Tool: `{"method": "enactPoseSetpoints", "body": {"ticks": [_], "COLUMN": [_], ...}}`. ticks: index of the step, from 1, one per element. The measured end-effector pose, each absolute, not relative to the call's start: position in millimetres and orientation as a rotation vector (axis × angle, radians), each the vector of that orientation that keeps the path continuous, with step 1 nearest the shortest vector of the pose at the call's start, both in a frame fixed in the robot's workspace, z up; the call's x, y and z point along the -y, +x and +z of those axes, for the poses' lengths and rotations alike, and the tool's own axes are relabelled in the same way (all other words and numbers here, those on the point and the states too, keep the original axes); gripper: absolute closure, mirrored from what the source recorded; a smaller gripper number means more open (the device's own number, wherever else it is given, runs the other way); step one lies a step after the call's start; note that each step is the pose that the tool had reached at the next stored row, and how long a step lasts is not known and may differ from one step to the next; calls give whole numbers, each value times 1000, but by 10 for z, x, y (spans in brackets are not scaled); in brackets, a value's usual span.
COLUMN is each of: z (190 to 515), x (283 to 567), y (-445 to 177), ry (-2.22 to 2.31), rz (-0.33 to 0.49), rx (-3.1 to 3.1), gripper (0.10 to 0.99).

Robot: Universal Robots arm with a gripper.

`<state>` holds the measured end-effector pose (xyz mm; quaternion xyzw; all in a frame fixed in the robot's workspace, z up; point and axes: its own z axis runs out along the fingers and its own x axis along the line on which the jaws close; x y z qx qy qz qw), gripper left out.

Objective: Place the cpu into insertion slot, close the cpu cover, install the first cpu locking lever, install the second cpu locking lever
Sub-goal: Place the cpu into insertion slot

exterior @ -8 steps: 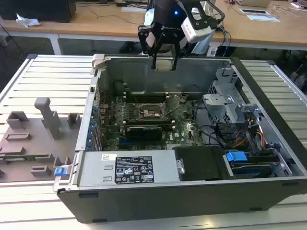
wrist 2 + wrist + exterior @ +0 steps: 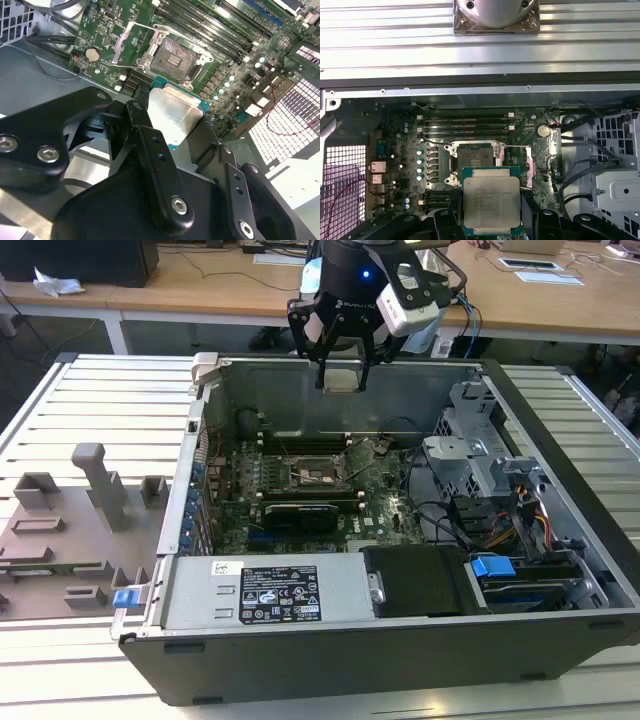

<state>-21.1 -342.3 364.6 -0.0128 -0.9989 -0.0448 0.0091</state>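
two black fingers [image 2: 150,145] of the gripper [image 2: 340,370] are closed on the cpu [image 2: 492,207] and hold it by its edges above the open computer case [image 2: 350,660]. the insertion slot [image 2: 474,161] on the green motherboard [image 2: 400,147] lies bare below, and the cpu cover [image 2: 131,46] stands swung open beside it.

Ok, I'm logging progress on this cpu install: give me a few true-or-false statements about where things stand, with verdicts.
1. The gripper is shut on the cpu. True.
2. The cpu sits in the insertion slot. False: the slot is empty, and the cpu is held clear of the motherboard.
3. The cpu cover is closed. False: it stands open beside the slot.
4. The case lies with its side open, showing the motherboard. True.
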Motion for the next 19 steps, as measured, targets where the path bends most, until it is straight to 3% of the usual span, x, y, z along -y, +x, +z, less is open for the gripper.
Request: {"method": "enactPoseSetpoints", "body": {"ticks": [19], "z": [3584], "x": [3423], "y": [-211], "ry": [-40], "rz": [-140], "rx": [3120], "gripper": [541]}}
